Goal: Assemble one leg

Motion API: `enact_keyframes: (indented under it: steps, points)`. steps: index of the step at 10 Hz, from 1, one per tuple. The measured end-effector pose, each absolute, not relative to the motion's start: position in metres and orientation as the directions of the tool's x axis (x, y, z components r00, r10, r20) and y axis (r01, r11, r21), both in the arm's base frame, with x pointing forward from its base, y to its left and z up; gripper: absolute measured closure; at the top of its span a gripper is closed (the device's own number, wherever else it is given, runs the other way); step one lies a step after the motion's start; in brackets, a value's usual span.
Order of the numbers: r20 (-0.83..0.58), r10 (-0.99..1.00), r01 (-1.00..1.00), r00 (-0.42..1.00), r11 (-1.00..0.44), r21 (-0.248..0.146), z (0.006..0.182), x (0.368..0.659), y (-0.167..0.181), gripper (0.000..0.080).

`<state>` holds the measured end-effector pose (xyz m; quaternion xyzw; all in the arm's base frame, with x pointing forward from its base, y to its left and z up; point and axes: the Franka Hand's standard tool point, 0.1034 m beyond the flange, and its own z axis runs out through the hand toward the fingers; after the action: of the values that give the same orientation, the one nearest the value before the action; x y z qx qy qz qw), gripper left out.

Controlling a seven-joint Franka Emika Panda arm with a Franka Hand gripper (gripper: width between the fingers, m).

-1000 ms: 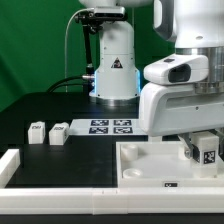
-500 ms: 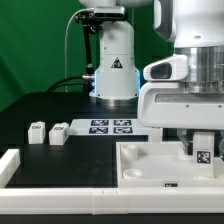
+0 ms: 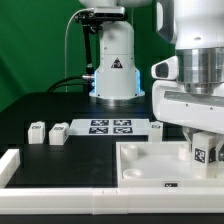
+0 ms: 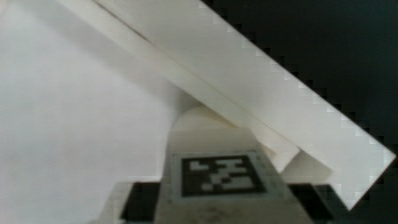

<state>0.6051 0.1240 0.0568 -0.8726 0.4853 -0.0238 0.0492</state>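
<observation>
My gripper (image 3: 207, 156) is shut on a small white leg (image 3: 208, 151) with a black-and-white tag, and holds it over the right near corner of the large white tabletop (image 3: 140, 163). In the wrist view the tagged leg (image 4: 219, 170) sits between the dark fingers (image 4: 143, 200), close to the tabletop's raised rim (image 4: 231, 80). Whether the leg touches the tabletop cannot be told. Two more legs (image 3: 37, 131) (image 3: 59, 131) lie on the black table at the exterior view's left.
The marker board (image 3: 112, 126) lies behind the tabletop, with another small white part (image 3: 157, 128) next to it. Long white border bars run along the front (image 3: 90, 205) and the left (image 3: 8, 165). The robot base (image 3: 114, 70) stands at the back.
The arm has stayed over the same spot with the leg held in the gripper. The loose legs have not moved.
</observation>
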Motion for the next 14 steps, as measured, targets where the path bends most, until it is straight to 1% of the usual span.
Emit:
enact_keyframes:
  steps: [1, 2, 3, 4, 5, 6, 7, 8, 10, 12, 14]
  points:
    - [-0.022, -0.891, -0.887, 0.454, -0.449, -0.112, 0.0568, 0.6051, 0.1239, 0.0513]
    - [-0.019, -0.875, -0.871, 0.483, -0.479, -0.112, 0.0568, 0.6051, 0.1239, 0.0447]
    - [-0.014, -0.855, -0.851, 0.518, -0.513, -0.113, 0.0568, 0.6051, 0.124, 0.0447]
    - [-0.016, -0.856, -0.852, 0.516, -0.512, -0.114, 0.0568, 0.605, 0.1245, 0.0263]
    - [-0.012, -0.841, -0.836, 0.541, -0.536, -0.114, 0.0569, 0.6051, 0.1245, 0.0186]
    - [0.005, -0.762, -0.757, 0.647, -0.644, -0.113, 0.0569, 0.6052, 0.1243, 0.0186]
    - [0.02, -0.674, -0.668, 0.739, -0.736, -0.112, 0.057, 0.6052, 0.1247, 0.0157]
    - [0.036, -0.567, -0.561, 0.823, -0.821, -0.106, 0.0571, 0.6053, 0.1248, 0.0152]
    - [0.063, -0.343, -0.337, 0.937, -0.937, -0.09, 0.0571, 0.6053, 0.1245, 0.0151]
    - [0.08, -0.157, -0.151, 0.984, -0.986, -0.069, 0.0571, 0.6053, 0.1245, 0.0151]
    - [0.094, 0.063, 0.066, 0.994, -0.997, -0.035, 0.0571, 0.6056, 0.1226, 0.0151]
